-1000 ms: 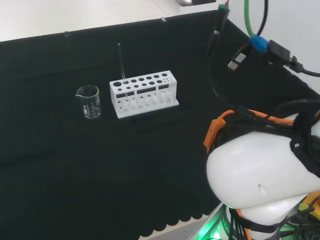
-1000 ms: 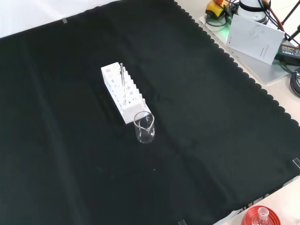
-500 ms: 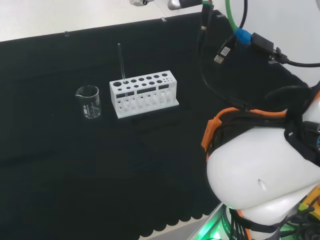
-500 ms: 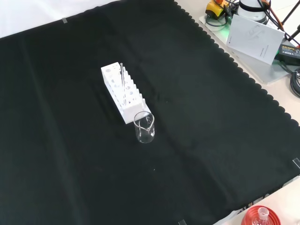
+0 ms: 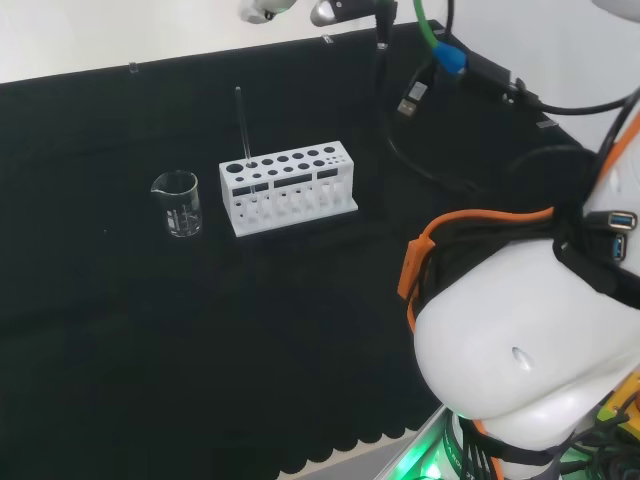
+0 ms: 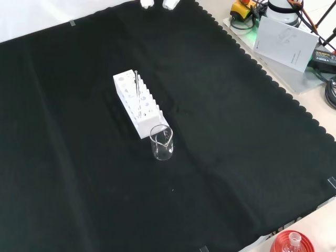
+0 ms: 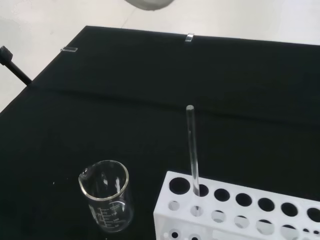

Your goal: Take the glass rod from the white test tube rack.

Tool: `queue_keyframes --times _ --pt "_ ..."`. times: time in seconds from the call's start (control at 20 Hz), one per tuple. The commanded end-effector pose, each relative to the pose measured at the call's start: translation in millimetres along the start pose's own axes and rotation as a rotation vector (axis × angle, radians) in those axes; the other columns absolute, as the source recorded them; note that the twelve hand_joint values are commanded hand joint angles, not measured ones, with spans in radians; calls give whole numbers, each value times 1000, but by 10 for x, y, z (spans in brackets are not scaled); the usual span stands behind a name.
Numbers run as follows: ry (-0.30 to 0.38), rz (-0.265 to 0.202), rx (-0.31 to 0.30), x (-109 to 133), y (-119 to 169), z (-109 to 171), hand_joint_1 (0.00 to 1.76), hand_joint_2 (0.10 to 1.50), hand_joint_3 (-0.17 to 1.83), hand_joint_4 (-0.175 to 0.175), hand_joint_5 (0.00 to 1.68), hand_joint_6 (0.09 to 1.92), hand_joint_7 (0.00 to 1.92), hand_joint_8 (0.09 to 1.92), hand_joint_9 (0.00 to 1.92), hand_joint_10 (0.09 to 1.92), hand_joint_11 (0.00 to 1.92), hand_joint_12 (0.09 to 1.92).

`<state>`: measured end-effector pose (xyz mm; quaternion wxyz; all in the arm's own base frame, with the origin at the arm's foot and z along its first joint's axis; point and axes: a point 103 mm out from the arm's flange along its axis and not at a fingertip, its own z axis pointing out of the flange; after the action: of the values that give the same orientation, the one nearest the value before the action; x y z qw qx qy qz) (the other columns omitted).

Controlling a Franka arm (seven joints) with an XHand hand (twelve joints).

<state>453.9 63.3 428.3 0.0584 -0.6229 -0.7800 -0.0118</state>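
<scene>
Empty-looking beaker [image 5: 177, 204] beside rack [image 5: 287, 186] w/ rod [image 5: 242, 125].

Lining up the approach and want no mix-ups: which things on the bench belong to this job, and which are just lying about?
Belongs to the job:
- glass rod, standing upright in the second hole from one end of the rack
- white test tube rack
- hand, with its fingers at the front view's top edge

Just lying about:
- empty glass beaker beside the rack
- black cloth
</scene>
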Motion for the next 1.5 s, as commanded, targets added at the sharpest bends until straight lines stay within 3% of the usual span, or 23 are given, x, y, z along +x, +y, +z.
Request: queue_keyframes --times 0.05,0.35,1.05,1.5 --pt "26 8 23 113 259 144 1036 991 -175 -148 618 842 877 657 958 590 739 1202" --pt "42 31 37 168 310 271 1035 984 -175 -149 591 838 864 653 947 583 726 1201" --pt "56 -39 70 82 682 466 1035 951 -175 -147 572 841 862 656 945 582 724 1205" --pt "85 -39 117 -95 818 796 1024 949 -175 -146 572 844 864 658 945 583 725 1206"
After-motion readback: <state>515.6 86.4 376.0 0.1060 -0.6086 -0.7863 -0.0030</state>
